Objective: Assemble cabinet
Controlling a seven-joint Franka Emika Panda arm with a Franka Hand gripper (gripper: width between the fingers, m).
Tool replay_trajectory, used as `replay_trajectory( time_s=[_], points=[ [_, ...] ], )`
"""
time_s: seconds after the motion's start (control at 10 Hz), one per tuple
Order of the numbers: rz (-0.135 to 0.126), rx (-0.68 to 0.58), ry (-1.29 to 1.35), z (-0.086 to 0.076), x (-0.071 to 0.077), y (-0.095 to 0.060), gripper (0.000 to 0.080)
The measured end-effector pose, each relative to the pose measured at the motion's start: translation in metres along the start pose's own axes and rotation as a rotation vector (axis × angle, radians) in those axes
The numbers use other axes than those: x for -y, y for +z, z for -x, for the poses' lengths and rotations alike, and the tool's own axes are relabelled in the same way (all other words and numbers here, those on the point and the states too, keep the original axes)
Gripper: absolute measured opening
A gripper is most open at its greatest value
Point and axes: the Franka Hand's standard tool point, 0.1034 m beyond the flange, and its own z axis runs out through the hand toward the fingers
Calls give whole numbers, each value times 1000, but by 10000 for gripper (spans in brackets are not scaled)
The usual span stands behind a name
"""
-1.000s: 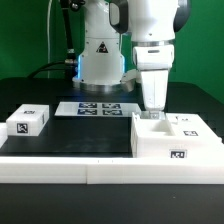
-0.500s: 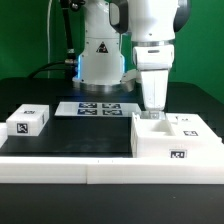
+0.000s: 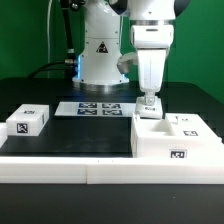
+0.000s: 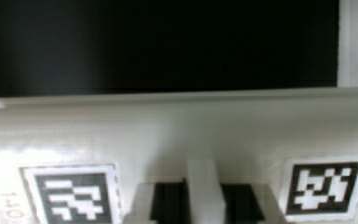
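Observation:
The cabinet [image 3: 176, 143] is a large white box with tags, standing at the exterior view's right near the front. My gripper [image 3: 149, 106] hangs straight down over its back left corner, just above the rim. The fingers look shut on a thin white tagged panel [image 3: 150, 101] hanging roughly level below them. In the wrist view the white strip of the panel [image 4: 190, 200] sits between two dark finger pads [image 4: 160, 203], with the panel's white face [image 4: 176, 130] and two of its tags [image 4: 69, 196] behind.
A small white tagged block [image 3: 28, 122] lies at the exterior view's left. The marker board [image 3: 98, 108] lies flat in front of the robot base [image 3: 100, 55]. A long white rail [image 3: 80, 170] runs along the front.
My gripper has risen from inside the cabinet's back left corner to just above its rim, bringing the thin panel up with it. Nothing else has moved.

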Motion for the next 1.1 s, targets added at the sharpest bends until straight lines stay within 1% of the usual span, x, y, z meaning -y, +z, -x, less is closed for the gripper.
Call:
replay_trajectory(
  time_s=[0.1, 0.2, 0.3, 0.4, 0.6, 0.7, 1.1],
  points=[
    [2, 2, 4, 2, -7, -3, 70],
    [-4, 5, 8, 6, -13, -5, 70],
    [-1, 5, 16, 8, -20, -7, 70],
    [7, 2, 18, 6, -27, -9, 70],
    [14, 2, 32, 1, -37, -14, 70],
    [18, 1, 43, -2, -38, -15, 70],
    [12, 1, 45, -1, -37, -13, 70]
  ],
)
